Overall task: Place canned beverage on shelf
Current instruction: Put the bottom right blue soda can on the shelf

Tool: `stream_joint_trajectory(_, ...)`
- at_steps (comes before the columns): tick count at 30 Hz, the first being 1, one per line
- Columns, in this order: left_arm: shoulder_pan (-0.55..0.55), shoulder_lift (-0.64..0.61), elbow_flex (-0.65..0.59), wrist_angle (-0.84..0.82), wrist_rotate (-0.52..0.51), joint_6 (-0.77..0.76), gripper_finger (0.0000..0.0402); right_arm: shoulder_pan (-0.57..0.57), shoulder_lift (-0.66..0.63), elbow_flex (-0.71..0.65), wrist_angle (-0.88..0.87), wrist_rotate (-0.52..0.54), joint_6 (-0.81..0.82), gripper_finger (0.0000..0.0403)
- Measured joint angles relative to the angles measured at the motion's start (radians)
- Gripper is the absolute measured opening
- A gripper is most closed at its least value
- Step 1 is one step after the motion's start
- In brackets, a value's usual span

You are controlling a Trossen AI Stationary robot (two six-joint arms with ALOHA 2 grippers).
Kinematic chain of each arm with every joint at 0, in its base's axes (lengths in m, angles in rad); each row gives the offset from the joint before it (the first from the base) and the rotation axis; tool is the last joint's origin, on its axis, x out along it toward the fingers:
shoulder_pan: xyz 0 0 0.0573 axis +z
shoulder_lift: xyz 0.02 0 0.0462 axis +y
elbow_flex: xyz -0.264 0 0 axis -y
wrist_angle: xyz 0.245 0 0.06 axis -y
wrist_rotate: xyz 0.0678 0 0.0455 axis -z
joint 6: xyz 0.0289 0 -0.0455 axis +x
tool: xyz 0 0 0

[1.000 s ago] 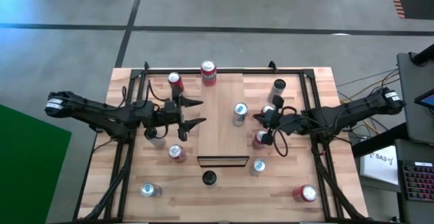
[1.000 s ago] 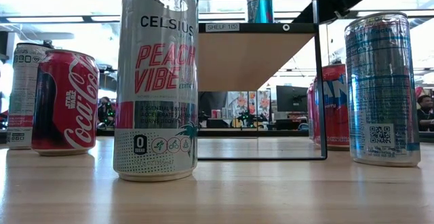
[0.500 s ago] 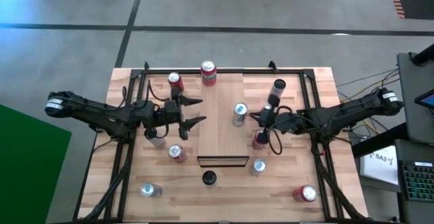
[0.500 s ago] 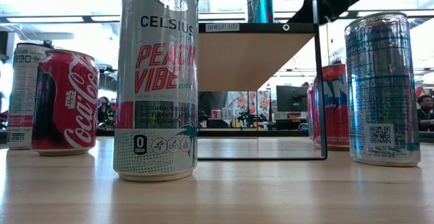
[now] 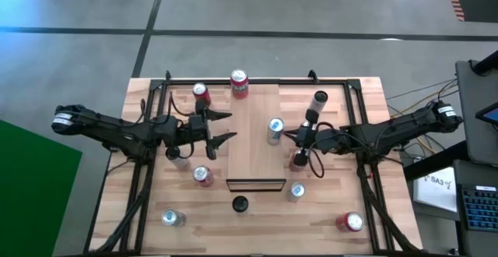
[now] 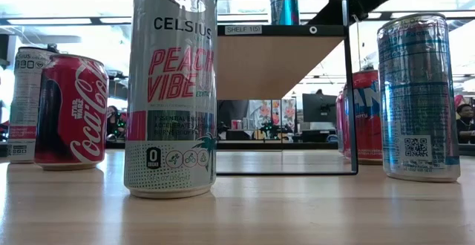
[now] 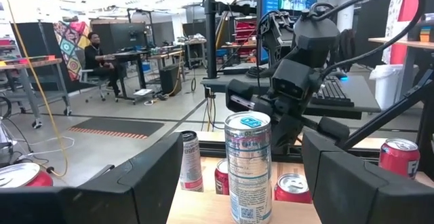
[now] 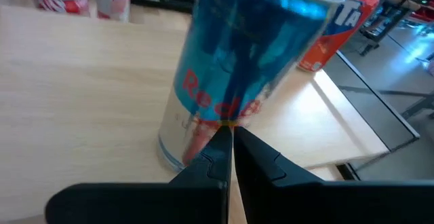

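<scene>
Wooden shelf [image 5: 253,132], cans crowding, blue can [image 5: 275,129] atop

Tall Celsius can [image 6: 171,89] on the counter [image 6: 237,215], red Coca-Cola can [image 6: 70,111] left, shelf [image 6: 282,59] behind, blue can [image 6: 284,7] on top

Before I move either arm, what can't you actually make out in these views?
- Shelf top, low view: only its underside and front edge show, so where the shelf can stands is hidden.
- Right end effector, right wrist view: whether its shut tips touch the blue can is unclear.
- Celsius can, low view: top cut off by the picture's edge.
- Red can, high view: partly covered by the right arm.
</scene>
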Motion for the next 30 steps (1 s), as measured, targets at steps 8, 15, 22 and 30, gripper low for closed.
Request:
stream_joint_trajectory(8, 0.000, 0.000, 0.000, -0.003, -0.002, 0.001, 0.0267, 0.000, 0.012, 0.000, 0.032, -0.010, -0.013, 0.0009)
stream_joint_trajectory(15, 0.000, 0.000, 0.000, -0.004, -0.009, 0.005, 0.0267, 0.000, 0.074, 0.000, 0.094, -0.011, -0.043, 0.0009)
stream_joint_trajectory(22, 0.000, 0.000, 0.000, -0.010, -0.009, 0.005, 0.0267, -0.004, 0.111, 0.000, 0.144, -0.011, -0.060, 0.0009)
stream_joint_trajectory(30, 0.000, 0.000, 0.000, -0.010, -0.009, 0.004, 0.0267, -0.004, 0.145, 0.000, 0.216, -0.037, -0.076, 0.0009)
